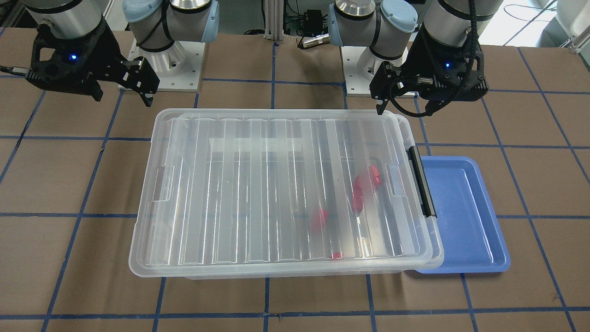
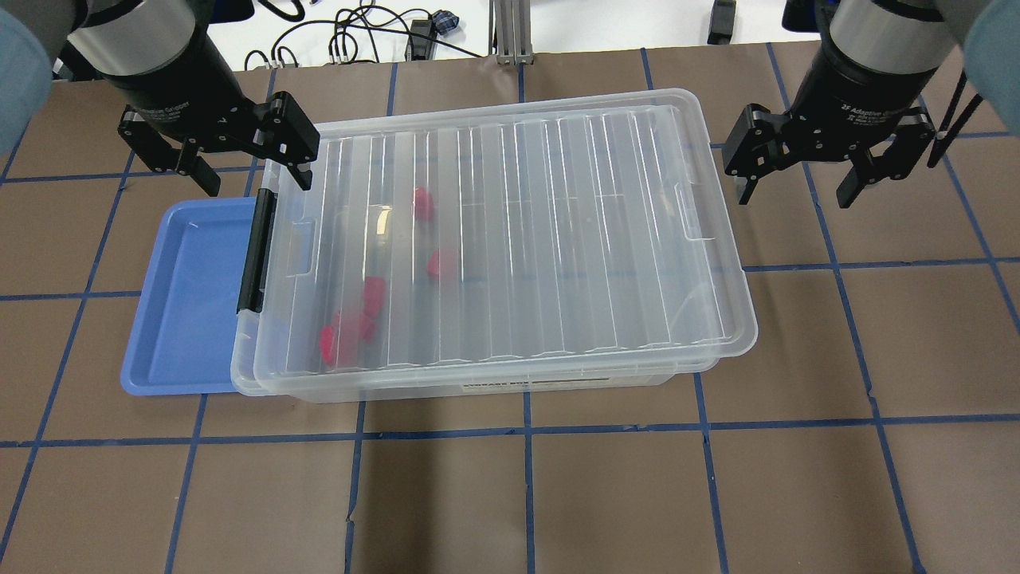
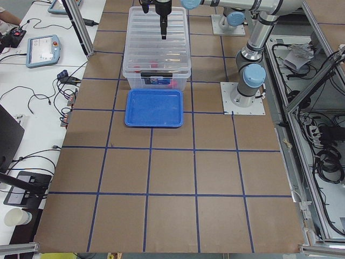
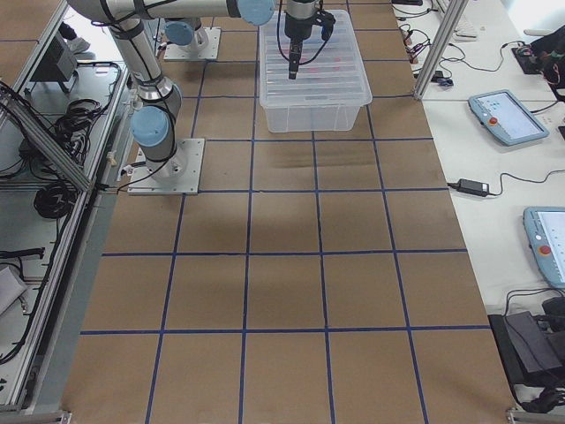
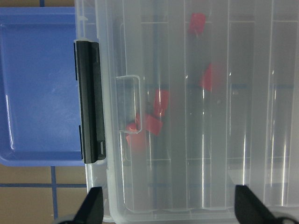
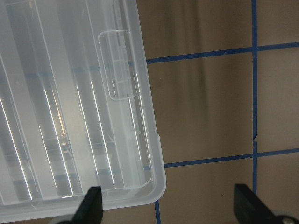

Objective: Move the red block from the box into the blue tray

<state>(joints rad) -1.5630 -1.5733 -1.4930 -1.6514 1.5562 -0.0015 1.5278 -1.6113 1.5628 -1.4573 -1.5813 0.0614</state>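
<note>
Red block [image 2: 373,292], among similar red pieces under the closed lid of the box [image 2: 741,335], toward its end by the blue tray [image 2: 183,303]: likely light, rigid, slick, best pinched across the squarish body; left gripper [image 2: 255,179] and right gripper [image 2: 794,195] spread wide, empty, at the box's two ends.

silver arms [image 2: 151,32], pale-blue caps [image 1: 143,11], black left claw [image 2: 256,183], right claw [image 2: 795,198]

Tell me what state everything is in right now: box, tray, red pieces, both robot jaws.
box: lid on, closed.
black latch: beside the lid's edge, not hooked over it.
blue tray: empty, one edge under the box's rim.
red blocks: several, all inside the box, near the latch end.
left gripper: jaws open, empty, above the latch end.
right gripper: jaws open, empty, off the opposite end.
</note>
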